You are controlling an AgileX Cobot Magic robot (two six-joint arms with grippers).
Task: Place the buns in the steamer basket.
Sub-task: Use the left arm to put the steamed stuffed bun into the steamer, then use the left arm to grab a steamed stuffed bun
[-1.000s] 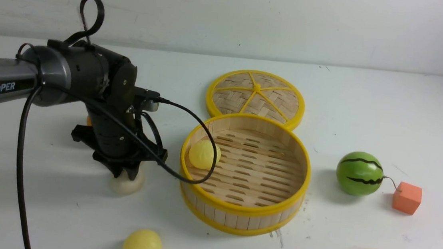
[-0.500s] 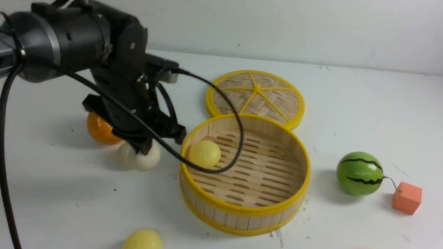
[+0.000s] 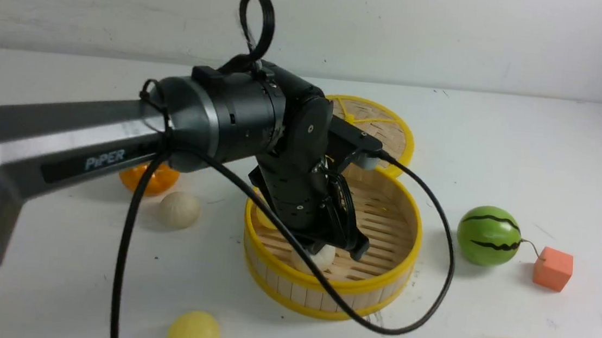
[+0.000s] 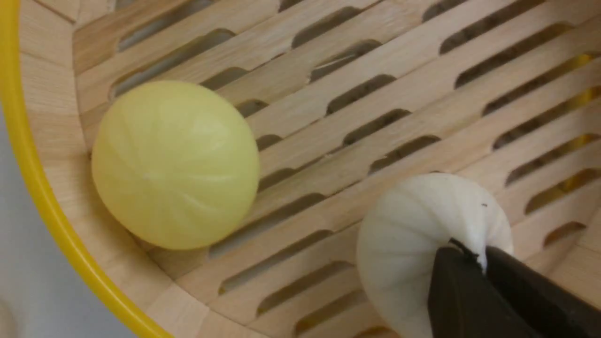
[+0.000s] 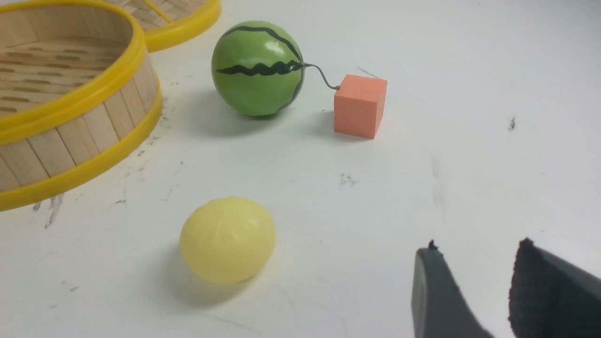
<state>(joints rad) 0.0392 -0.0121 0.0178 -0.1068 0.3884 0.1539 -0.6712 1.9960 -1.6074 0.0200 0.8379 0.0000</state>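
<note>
Down inside steamer basket [image 3: 280,284], left gripper [image 4: 472,253] pinching white bun [image 4: 413,244] by pleated tip (aimed downward, tilted), right gripper [image 5: 479,246] spread.

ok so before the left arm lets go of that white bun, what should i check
1. White bun inside the steamer basket rim: ok.
2. Bun resting on the slotted floor: cannot tell.
3. Left pincer shut on the bun's pleated top: ok.
4. Held bun apart from the yellow bun beside the wall: ok.
5. Cable clear of the basket: not ok, it loops across the front rim.
6. Right pincer open, away from the basket: ok.
</note>
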